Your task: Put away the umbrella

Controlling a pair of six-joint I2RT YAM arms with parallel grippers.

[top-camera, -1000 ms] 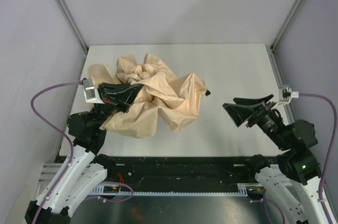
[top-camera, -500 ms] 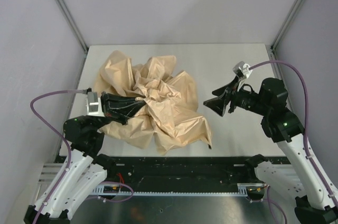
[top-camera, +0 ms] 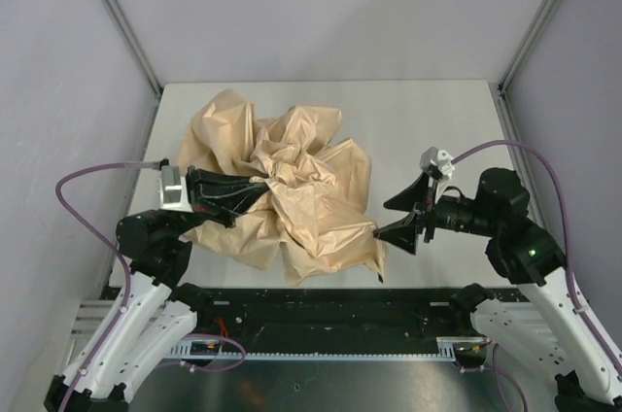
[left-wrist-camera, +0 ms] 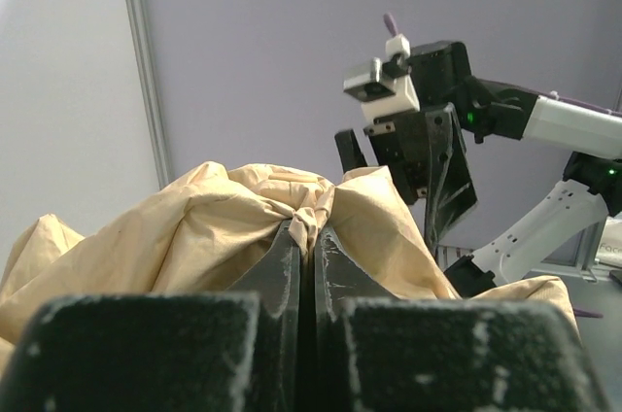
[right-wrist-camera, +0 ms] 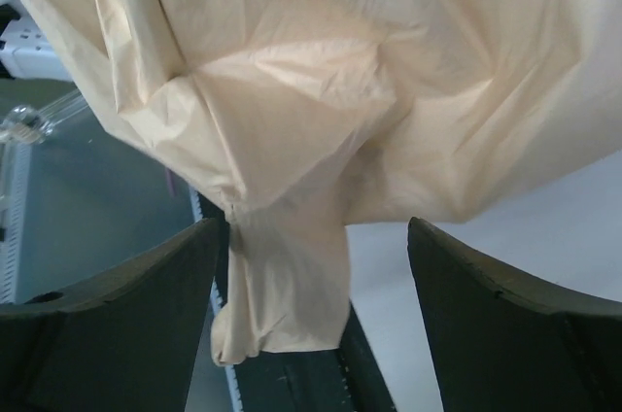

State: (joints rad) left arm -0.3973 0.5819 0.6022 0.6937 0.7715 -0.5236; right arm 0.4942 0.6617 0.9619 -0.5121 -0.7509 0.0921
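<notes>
The umbrella (top-camera: 292, 188) is a crumpled heap of pale beige canopy held up over the left and middle of the white table (top-camera: 437, 120). Its shaft and handle are hidden. My left gripper (top-camera: 255, 190) is shut on a fold of the canopy, which shows pinched between its jaws in the left wrist view (left-wrist-camera: 313, 227). My right gripper (top-camera: 387, 220) is open at the canopy's right lower edge. In the right wrist view a hanging flap of the canopy (right-wrist-camera: 282, 286) lies between the open fingers (right-wrist-camera: 505, 315), nearer the left one.
Grey walls and metal posts close in the table on three sides. A black rail (top-camera: 330, 305) runs along the near edge between the arm bases. Purple cables loop beside both arms. The right arm (left-wrist-camera: 437, 130) shows beyond the canopy in the left wrist view.
My right arm has swung in from the right and come down to the canopy's right edge. The canopy has spread and shifted right and toward the near edge. The left gripper keeps its hold.
</notes>
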